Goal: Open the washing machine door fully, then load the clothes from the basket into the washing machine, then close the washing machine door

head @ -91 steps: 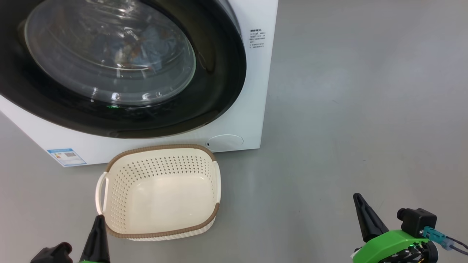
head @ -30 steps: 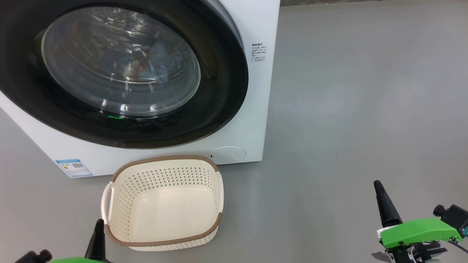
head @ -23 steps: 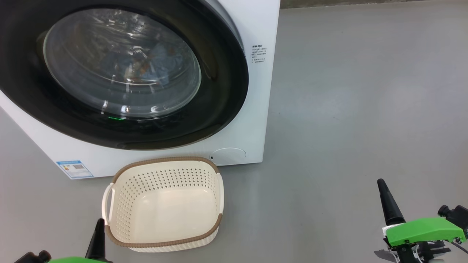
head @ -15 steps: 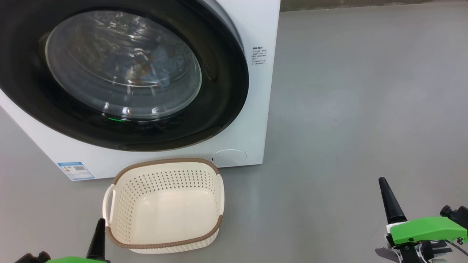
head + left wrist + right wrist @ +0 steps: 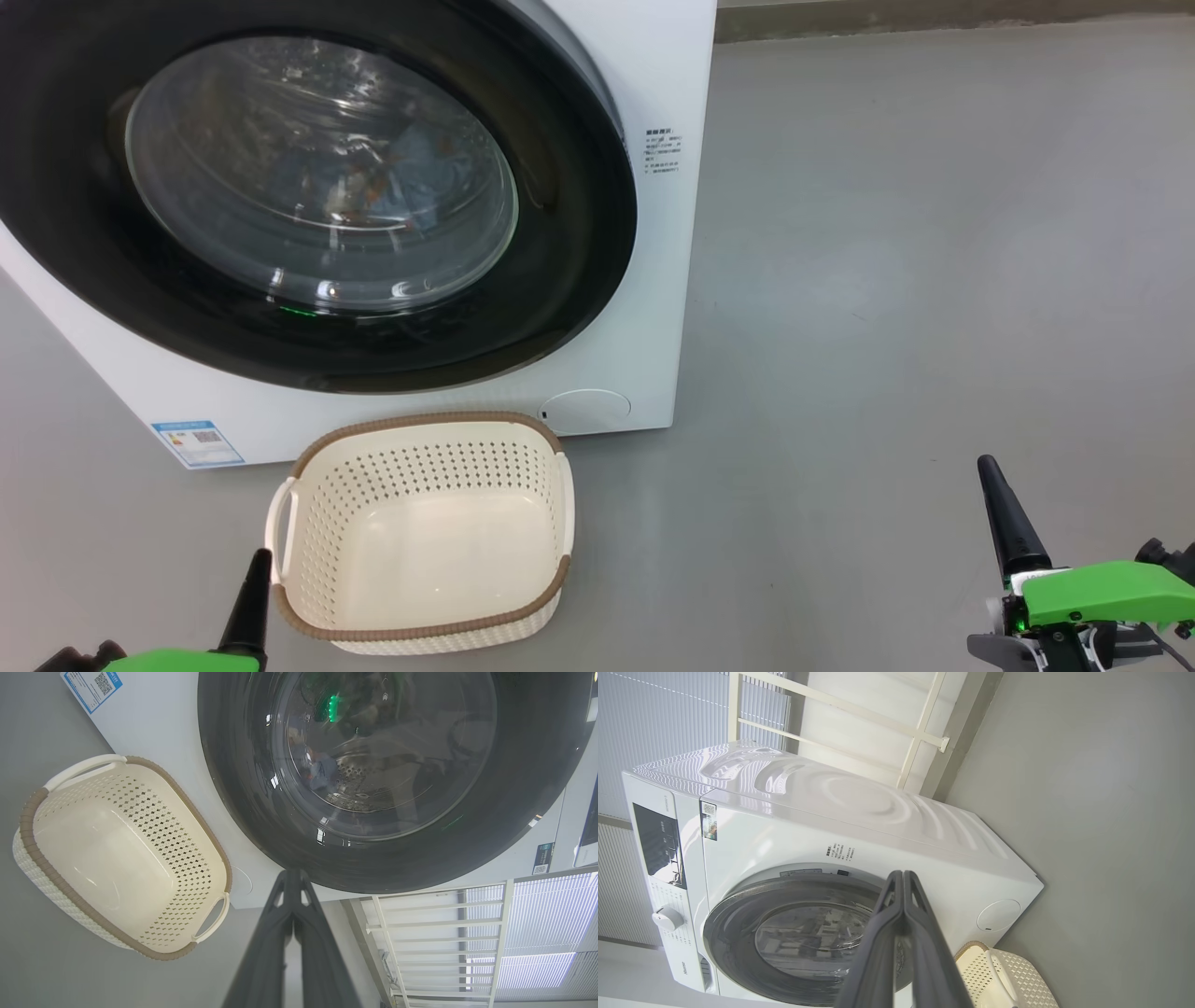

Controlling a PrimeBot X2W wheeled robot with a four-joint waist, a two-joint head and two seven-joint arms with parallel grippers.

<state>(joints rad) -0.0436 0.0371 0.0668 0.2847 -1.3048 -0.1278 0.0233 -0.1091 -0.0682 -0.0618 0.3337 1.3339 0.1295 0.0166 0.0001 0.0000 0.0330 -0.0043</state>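
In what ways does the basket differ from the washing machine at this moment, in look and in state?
The basket is small, cream with a brown rim; the washing machine is big, white, with a black-rimmed door. The basket is open-topped and empty; the washing machine is slightly open, with blue clothes behind its glass. Both stand on the grey floor.

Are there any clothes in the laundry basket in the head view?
No, the laundry basket has its bare cream bottom and perforated walls fully exposed, with no garment inside.
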